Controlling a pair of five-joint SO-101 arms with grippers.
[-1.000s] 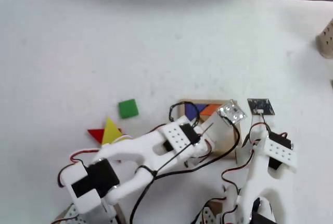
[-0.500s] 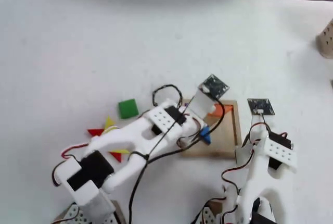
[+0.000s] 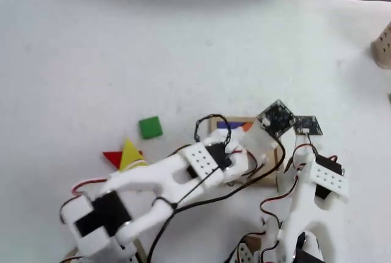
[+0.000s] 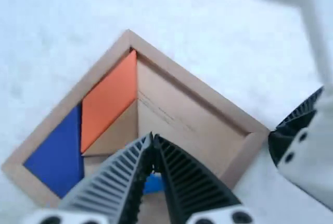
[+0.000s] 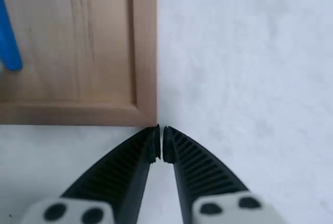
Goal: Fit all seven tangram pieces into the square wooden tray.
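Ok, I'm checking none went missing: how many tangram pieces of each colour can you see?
green piece: 1
yellow piece: 1
red piece: 1
orange piece: 1
dark blue piece: 1
light blue piece: 1
brown piece: 1
Total: 7

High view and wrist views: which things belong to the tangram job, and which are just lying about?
Job: wooden tray; orange piece, brown piece and dark blue piece in it; light blue piece lying loose in the tray; green square, yellow triangle and red triangle loose on the table.
Lying about: tan object at the table's right edge.
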